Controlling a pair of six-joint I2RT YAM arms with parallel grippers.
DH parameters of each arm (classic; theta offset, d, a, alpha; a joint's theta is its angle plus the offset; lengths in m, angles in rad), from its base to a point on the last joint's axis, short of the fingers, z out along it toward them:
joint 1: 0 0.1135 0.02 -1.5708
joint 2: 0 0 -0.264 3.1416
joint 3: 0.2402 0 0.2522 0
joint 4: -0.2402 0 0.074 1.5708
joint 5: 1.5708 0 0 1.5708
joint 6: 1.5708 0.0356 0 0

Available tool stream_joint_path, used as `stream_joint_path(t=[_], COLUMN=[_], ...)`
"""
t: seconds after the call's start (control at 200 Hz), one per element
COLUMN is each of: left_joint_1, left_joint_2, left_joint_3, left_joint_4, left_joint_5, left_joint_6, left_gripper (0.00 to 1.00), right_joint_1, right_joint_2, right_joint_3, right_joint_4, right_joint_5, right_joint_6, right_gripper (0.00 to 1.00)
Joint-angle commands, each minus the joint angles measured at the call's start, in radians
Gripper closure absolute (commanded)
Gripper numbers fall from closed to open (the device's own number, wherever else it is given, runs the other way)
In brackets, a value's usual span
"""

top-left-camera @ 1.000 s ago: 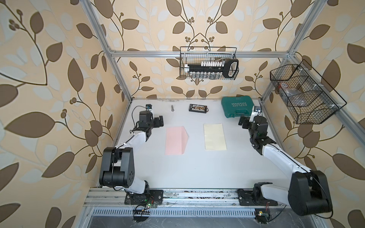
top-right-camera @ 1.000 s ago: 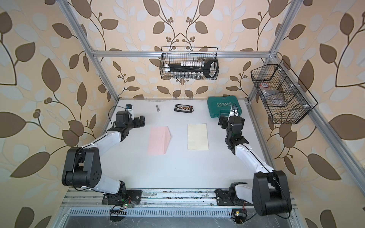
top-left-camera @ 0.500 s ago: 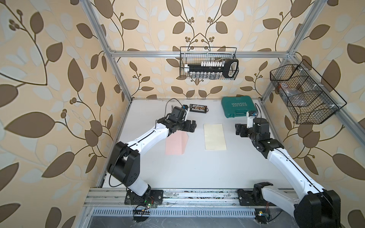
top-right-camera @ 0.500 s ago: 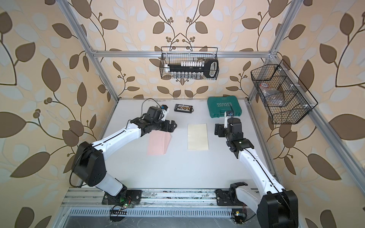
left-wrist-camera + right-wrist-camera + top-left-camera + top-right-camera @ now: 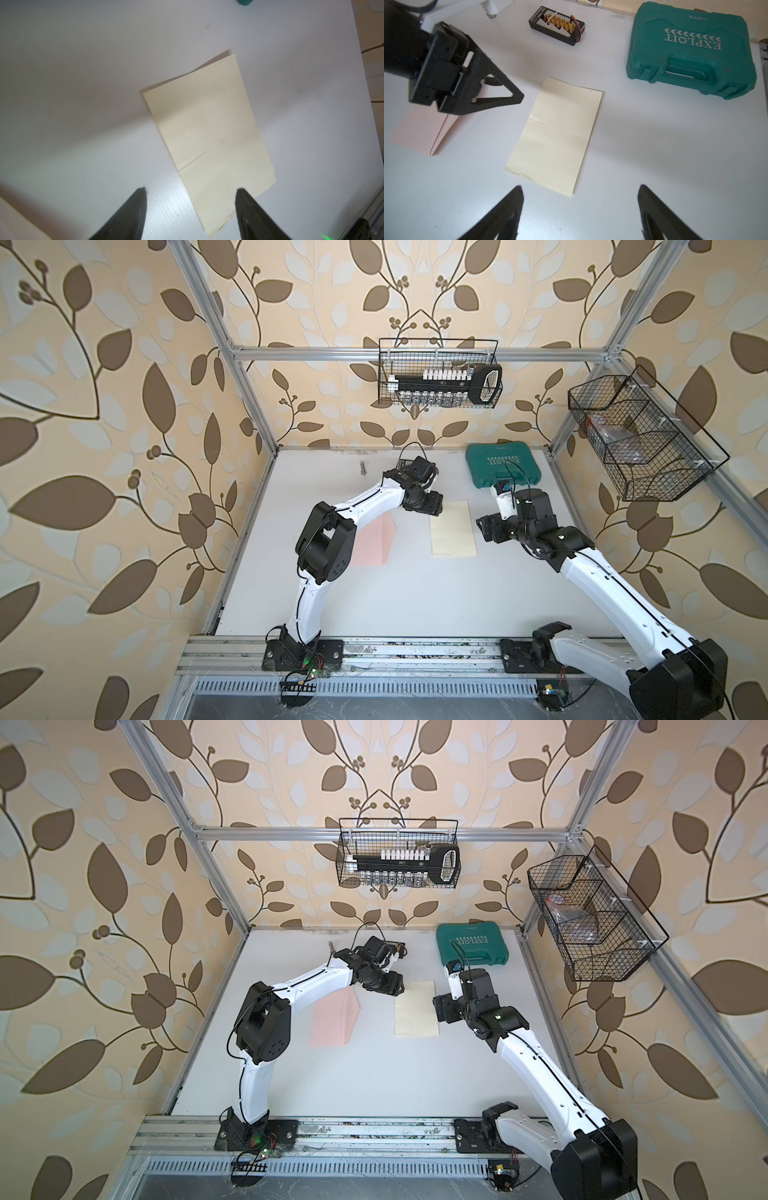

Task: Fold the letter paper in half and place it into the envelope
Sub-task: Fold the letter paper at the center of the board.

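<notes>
The letter paper (image 5: 453, 529) (image 5: 417, 1009), cream-yellow with a crease across its middle, lies flat on the white table. The pale pink envelope (image 5: 374, 543) (image 5: 334, 1021) lies to its left, partly under my left arm. My left gripper (image 5: 434, 506) (image 5: 191, 189) hovers open at the paper's far left corner. In the left wrist view a corner of the letter paper (image 5: 209, 135) lies below the gap between its fingers. My right gripper (image 5: 484, 529) (image 5: 580, 186) is open and empty beside the paper's right edge. The right wrist view shows the letter paper (image 5: 558, 135), the envelope (image 5: 419, 131) and the left gripper (image 5: 508, 97).
A green tool case (image 5: 503, 466) (image 5: 691, 52) sits at the back right, close behind my right wrist. A black connector board (image 5: 556, 25) and a bolt (image 5: 363, 467) lie at the back. Wire baskets (image 5: 440, 379) (image 5: 640, 439) hang on the back and right walls.
My left arm has swung from the table's left edge across the envelope to the paper's far left corner. My right arm has moved inward toward the paper's right edge.
</notes>
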Motion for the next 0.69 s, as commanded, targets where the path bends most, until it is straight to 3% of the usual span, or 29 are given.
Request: stream_joint_path(t=[0.0,0.255,0.48,0.69], left_joint_1=[-0.029,-0.039,-0.039,-0.04], left_joint_2=[0.046,0.128,0.19,0.268], left_joint_3=[0.048,0.048,0.145,0.232], left_joint_4=[-0.029,0.073,0.068,0.026], left_joint_5=[0.034,0.052,0.047,0.037], left_joint_6=[-0.036,-0.113,-0.111,-0.11], left_gripper=[0.35,0.41,0.47,0.45], right_joint_1=[0.009,0.009,0.009,0.011], right_joint_2=[-0.02,-0.024,-0.053,-0.026], right_joint_3=[0.031,0.036,0.005,0.019], right_joint_4=[-0.073,-0.131,-0.099,-0.136], right_joint_5=[0.024,0.004,0.001,-0.012], right_joint_6=[-0.072,-0.116,-0.171,-0.216], right_gripper=[0.14,0.15,0.14,0.14])
